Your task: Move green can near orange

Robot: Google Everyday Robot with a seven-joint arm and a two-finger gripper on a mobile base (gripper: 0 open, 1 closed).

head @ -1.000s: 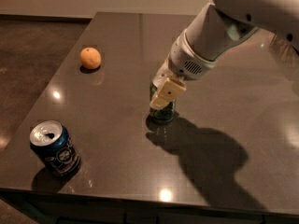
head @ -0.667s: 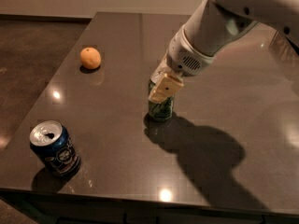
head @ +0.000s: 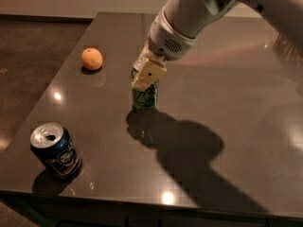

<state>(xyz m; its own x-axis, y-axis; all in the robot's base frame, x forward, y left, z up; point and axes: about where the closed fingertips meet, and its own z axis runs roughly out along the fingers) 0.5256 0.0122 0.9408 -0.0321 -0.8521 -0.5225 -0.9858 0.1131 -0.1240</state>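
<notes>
The gripper (head: 147, 74), at the end of the white arm (head: 189, 13) reaching in from the upper right, is clamped on the top of the green can (head: 144, 97), a slim aluminium drink can that stands upright under the pale finger pad (head: 148, 74). Since a second ago the gripper and the green can have travelled together to the left and toward the far side of the dark glossy table (head: 236, 103), narrowing the gap to the orange (head: 92, 59), a small round smooth-skinned fruit; the two are now near but apart. I cannot tell whether the can's base touches the tabletop. The orange has not shifted, nor has the dark blue can (head: 56, 150) with its opened silver top at the near left corner.
</notes>
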